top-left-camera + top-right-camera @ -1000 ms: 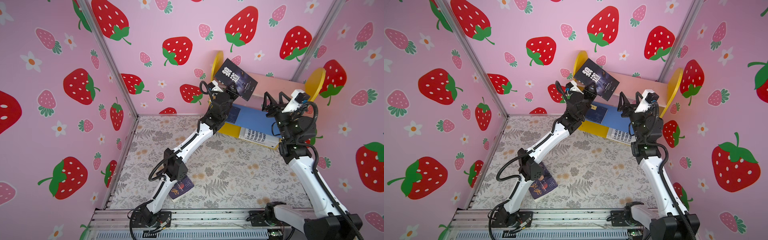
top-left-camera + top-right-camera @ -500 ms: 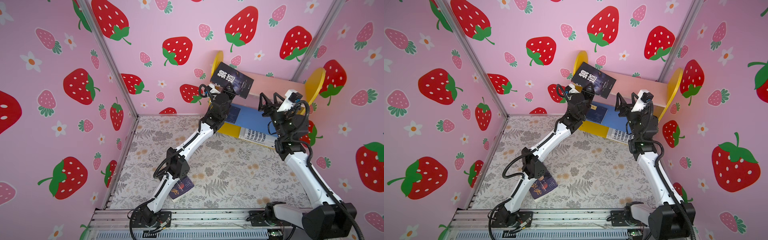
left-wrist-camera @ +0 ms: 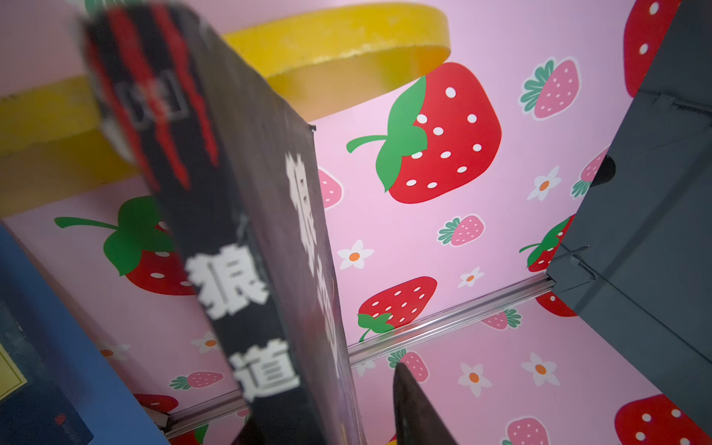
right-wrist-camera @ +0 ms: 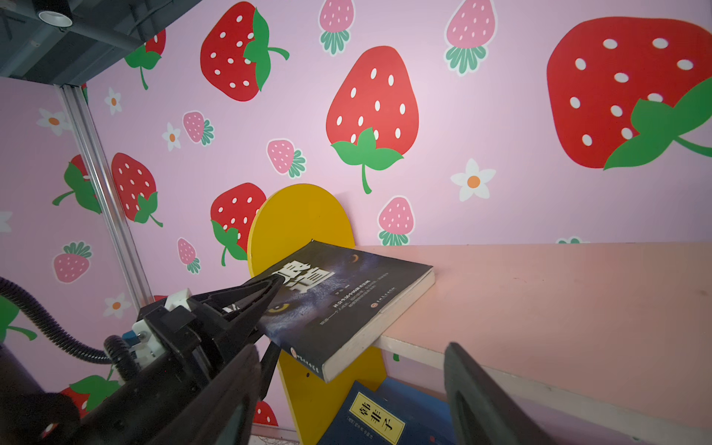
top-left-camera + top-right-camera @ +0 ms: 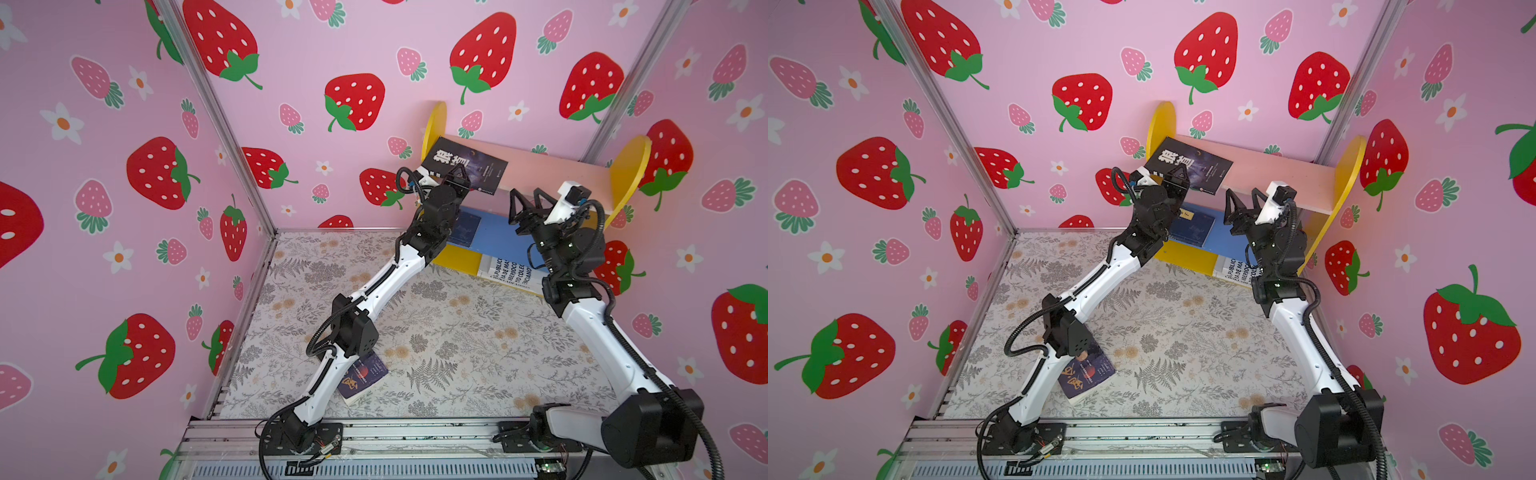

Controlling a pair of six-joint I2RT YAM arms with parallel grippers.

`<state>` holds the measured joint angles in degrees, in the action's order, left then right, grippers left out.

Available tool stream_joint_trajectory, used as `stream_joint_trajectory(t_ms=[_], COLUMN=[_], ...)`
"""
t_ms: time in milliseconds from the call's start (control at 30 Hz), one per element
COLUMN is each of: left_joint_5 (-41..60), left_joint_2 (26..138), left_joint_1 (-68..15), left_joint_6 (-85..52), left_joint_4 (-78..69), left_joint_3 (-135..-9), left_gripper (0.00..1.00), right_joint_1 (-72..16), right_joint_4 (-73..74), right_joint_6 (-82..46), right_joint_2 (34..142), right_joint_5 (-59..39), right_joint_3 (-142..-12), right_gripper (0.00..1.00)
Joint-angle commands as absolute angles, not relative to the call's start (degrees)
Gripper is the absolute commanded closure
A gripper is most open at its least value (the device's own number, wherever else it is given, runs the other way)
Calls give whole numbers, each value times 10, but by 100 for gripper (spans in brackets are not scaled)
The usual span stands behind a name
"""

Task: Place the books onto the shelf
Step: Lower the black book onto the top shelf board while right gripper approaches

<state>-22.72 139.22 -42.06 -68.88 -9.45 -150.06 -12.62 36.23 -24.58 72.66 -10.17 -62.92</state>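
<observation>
Dark book (image 5: pixel 469 166) is overhanging the shelf's (image 5: pixel 625 166) pink board (image 5: pixel 552 170) at one o'clock.
Left gripper (image 5: pixel 457 178) is straddling it, seemingly slack; right gripper (image 5: pixel 526 194) is hovering spread, empty; floor book (image 5: pixel 365 372) is waiting at seven.

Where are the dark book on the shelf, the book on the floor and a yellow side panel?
Dark book (image 5: pixel 478 166), in a top view: middle of cover.
Floor book (image 5: pixel 1088 376), in a top view: bare cover.
Yellow side panel (image 5: pixel 627 170), in a top view: flat face.
</observation>
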Motion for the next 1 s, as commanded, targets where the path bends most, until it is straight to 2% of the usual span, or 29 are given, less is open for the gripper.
stream_joint_trajectory(t_ms=[0, 367, 967], left_joint_5=[-208, -177, -149], left_joint_2=[1388, 1385, 1372], left_joint_1=[-416, -410, -403], left_joint_6=[-697, -699, -699], left_joint_4=[-115, -114, -120], left_joint_3=[-1511, -1503, -1481], left_gripper=[56, 56, 55], right_joint_1=[-136, -166, -171], right_joint_4=[394, 392, 401], right_joint_6=[-236, -198, -223], right_joint_2=[734, 798, 886], right_joint_5=[-127, -142, -122], right_joint_3=[-624, -644, -716], right_gripper=[26, 32, 36])
